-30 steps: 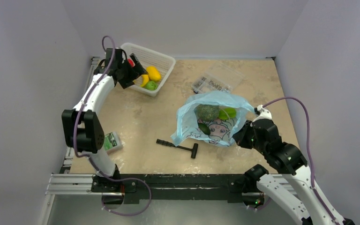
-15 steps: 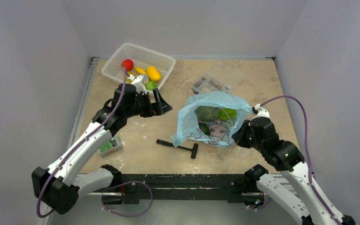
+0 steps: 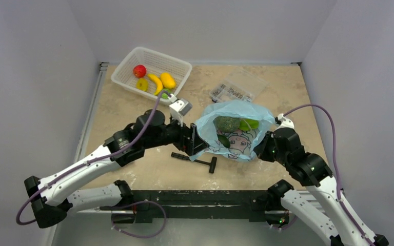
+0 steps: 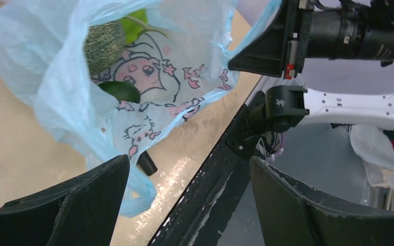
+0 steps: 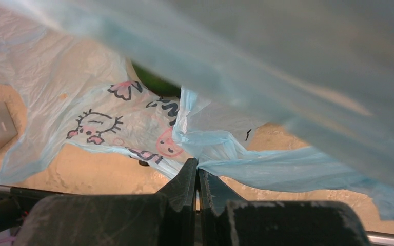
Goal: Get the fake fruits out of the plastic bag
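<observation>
The light-blue plastic bag (image 3: 236, 130) with its cartoon print lies right of centre. It holds a rough green round fruit (image 3: 227, 123), a bright green fruit (image 3: 248, 123) and a dark green one (image 3: 223, 140). My right gripper (image 3: 264, 148) is shut on the bag's edge (image 5: 205, 161) at its near right side. My left gripper (image 3: 192, 139) is open and empty just left of the bag's mouth; the bag (image 4: 133, 77) and the round fruit (image 4: 102, 46) show ahead of it. A red fruit (image 3: 139, 70), a banana (image 3: 156, 82) and an orange-yellow fruit (image 3: 168, 80) lie in the white basket (image 3: 177, 64).
A black T-shaped tool (image 3: 197, 160) lies near the bag's front left. A clear compartment box of small parts (image 3: 233, 89) sits behind the bag. The black front rail (image 3: 195, 197) runs along the near edge.
My left arm has swung from the basket, where it left the red fruit, across to the bag's left side, jaws open. My right gripper has kept its hold on the bag.
</observation>
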Controlling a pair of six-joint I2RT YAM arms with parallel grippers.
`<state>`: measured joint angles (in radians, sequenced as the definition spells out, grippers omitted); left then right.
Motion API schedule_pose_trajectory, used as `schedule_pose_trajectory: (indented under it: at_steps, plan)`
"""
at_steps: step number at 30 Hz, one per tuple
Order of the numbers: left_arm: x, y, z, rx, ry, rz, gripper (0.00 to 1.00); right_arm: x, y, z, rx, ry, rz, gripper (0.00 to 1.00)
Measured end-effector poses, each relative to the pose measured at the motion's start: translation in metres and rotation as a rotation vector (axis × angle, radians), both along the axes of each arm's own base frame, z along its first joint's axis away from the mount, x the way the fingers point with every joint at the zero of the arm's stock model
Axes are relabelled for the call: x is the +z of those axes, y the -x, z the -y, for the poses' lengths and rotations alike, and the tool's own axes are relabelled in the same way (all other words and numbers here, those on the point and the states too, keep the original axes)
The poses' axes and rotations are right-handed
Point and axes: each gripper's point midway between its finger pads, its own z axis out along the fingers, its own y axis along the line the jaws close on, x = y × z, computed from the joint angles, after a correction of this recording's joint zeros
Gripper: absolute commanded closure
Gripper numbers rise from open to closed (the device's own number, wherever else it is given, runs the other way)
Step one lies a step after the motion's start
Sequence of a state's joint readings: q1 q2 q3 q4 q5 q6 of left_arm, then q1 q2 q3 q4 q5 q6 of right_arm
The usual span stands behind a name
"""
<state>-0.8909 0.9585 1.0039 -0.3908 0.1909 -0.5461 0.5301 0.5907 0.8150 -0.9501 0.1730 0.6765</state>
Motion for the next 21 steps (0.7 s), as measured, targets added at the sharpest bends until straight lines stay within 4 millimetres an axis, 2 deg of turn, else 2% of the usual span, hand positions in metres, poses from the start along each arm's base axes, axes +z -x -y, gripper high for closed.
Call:
schedule_pose_trajectory:
  at_steps: [5,9,12,17,21]
  plan:
    - [-0.007,0.017,0.046,-0.116,-0.075,0.062,0.17,-0.010,0.005,-0.006,0.033,-0.022,-0.027,1.00]
    - [-0.020,0.019,0.091,-0.168,-0.153,0.070,0.20,-0.038,0.015,-0.019,0.080,-0.037,-0.142,1.00]
    - [-0.042,0.016,0.115,-0.180,-0.213,0.054,0.25,-0.058,0.022,-0.021,0.092,-0.032,-0.213,1.00]
    - [-0.080,0.008,0.134,-0.175,-0.322,0.036,0.36,-0.057,0.023,-0.021,0.093,-0.044,-0.198,1.00]
    - [-0.109,0.001,0.136,-0.141,-0.413,0.042,0.45,-0.049,0.021,-0.021,0.091,-0.055,-0.169,1.00]
